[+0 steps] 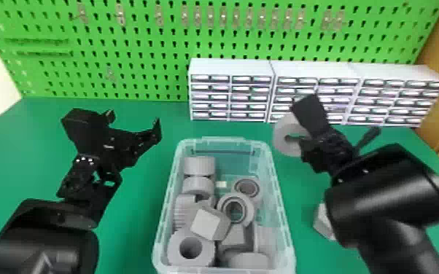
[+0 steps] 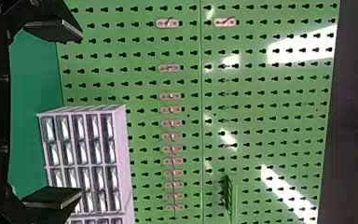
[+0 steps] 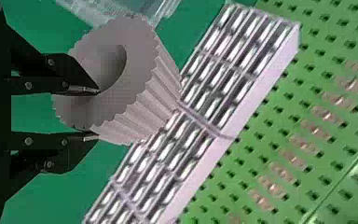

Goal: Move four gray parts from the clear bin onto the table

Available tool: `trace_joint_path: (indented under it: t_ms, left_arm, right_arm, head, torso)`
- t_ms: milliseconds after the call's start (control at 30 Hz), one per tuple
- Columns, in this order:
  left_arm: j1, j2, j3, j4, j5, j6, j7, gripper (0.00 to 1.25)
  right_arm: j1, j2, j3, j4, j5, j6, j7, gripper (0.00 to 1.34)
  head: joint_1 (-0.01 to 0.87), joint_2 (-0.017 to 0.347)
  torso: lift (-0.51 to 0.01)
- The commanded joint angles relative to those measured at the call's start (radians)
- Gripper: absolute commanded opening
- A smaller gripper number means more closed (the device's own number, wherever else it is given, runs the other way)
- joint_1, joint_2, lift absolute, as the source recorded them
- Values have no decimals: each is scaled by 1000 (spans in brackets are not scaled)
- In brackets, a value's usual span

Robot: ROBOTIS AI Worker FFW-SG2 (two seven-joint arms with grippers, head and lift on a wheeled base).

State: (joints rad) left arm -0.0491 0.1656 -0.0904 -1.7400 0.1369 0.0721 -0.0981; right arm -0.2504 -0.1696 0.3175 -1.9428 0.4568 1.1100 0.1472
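Right of the clear bin (image 1: 283, 222), my right gripper (image 1: 297, 134) is shut on a gray ring-shaped part (image 1: 281, 135). In the right wrist view the right gripper (image 3: 95, 113) pinches the wall of this ribbed gray part (image 3: 142, 93), one finger inside its hole. Several gray parts (image 1: 199, 166) lie in the bin: ribbed rings, round rings and a blocky one (image 1: 208, 223). Another gray part (image 1: 323, 223) rests on the table, partly behind the right arm. My left gripper (image 1: 135, 122) stands open and idle left of the bin; in the left wrist view the left gripper (image 2: 72, 114) has nothing between its fingers.
White drawer cabinets (image 1: 231, 91) stand at the table's back, behind the bin and the right gripper. A green pegboard (image 1: 138, 47) rises behind them. Green table surface (image 1: 135, 204) lies between the left arm and the bin.
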Motion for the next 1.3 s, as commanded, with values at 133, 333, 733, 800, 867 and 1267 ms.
trace_joint_path:
  t_ms: [133,333,733,800,867,1267]
  left_arm:
    - [-5,0,-5,-1,0,0,0,1135]
    - [-5,0,-9,0,0,0,-2,1135]
    - [-6,0,-15,0,1,2,-2,1135]
    - [-6,0,-17,0,1,2,-2,1137]
    - [-8,0,-20,0,1,2,-2,1135]
    - [-9,0,-28,0,1,8,-8,1135]
  right_arm:
    - [60,41,-215,-18,-69,19,0,387]
    - [95,64,-337,-22,-132,30,-52,387]
    - [126,110,-531,-27,-291,82,-196,362]
    - [129,113,-534,-27,-306,83,-227,362]
    - [134,116,-535,-25,-317,85,-248,362]
    - [151,145,-575,31,-415,85,-314,362]
  head:
    - [678,34]
    - [678,34]
    - [678,34]
    - [678,34]
    - [678,34]
    - [678,34]
  torso:
    - [-50]
    - [-50]
    - [-50]
    - [-50]
    - [-50]
    - [-50]
